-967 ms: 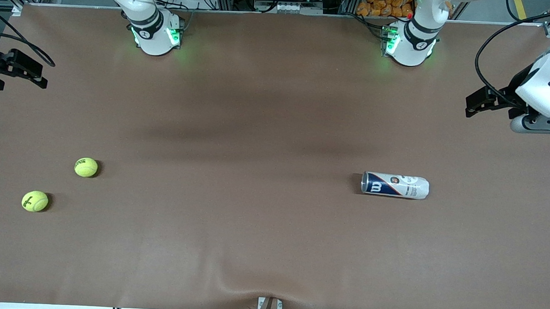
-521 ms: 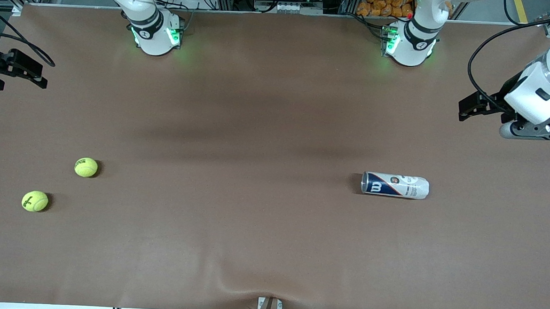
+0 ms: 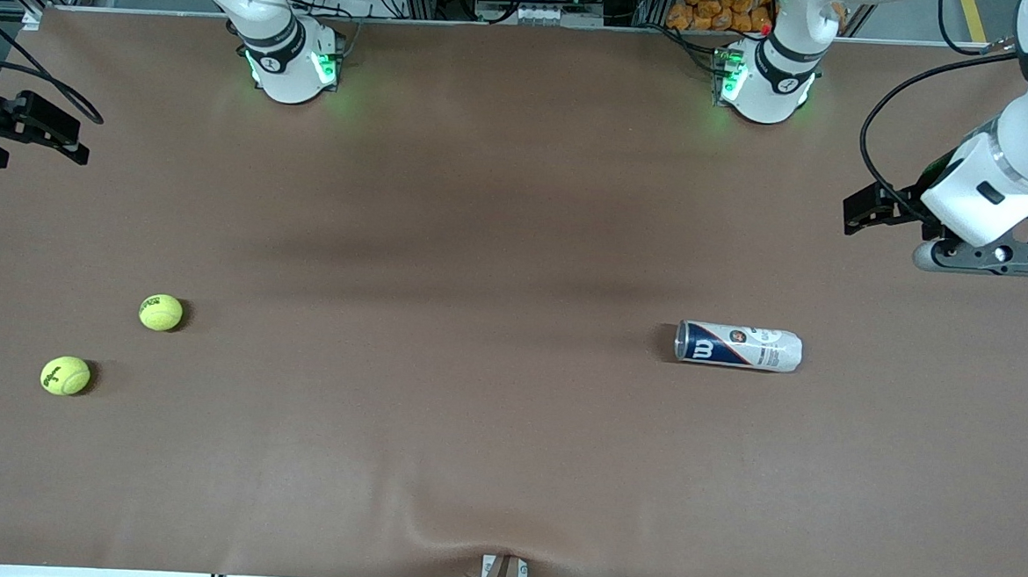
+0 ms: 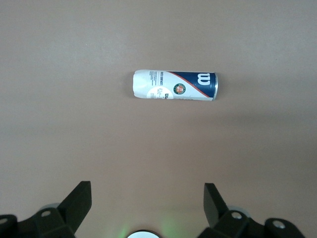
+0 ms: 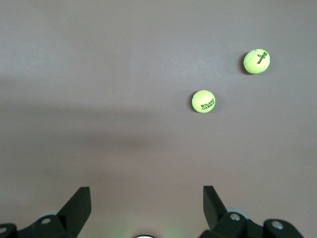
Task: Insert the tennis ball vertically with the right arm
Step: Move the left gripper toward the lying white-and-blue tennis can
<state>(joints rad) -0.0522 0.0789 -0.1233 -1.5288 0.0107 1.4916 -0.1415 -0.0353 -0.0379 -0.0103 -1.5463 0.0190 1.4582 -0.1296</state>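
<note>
Both pincers (image 4: 146,201) (image 5: 146,201) spread wide, high above table (image 3: 517,236)

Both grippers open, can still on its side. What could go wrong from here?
1. The can lies flat on the table, so it may roll when the open left gripper grabs it.
2. The two tennis balls sit loose; the open right gripper could nudge one away.
</note>
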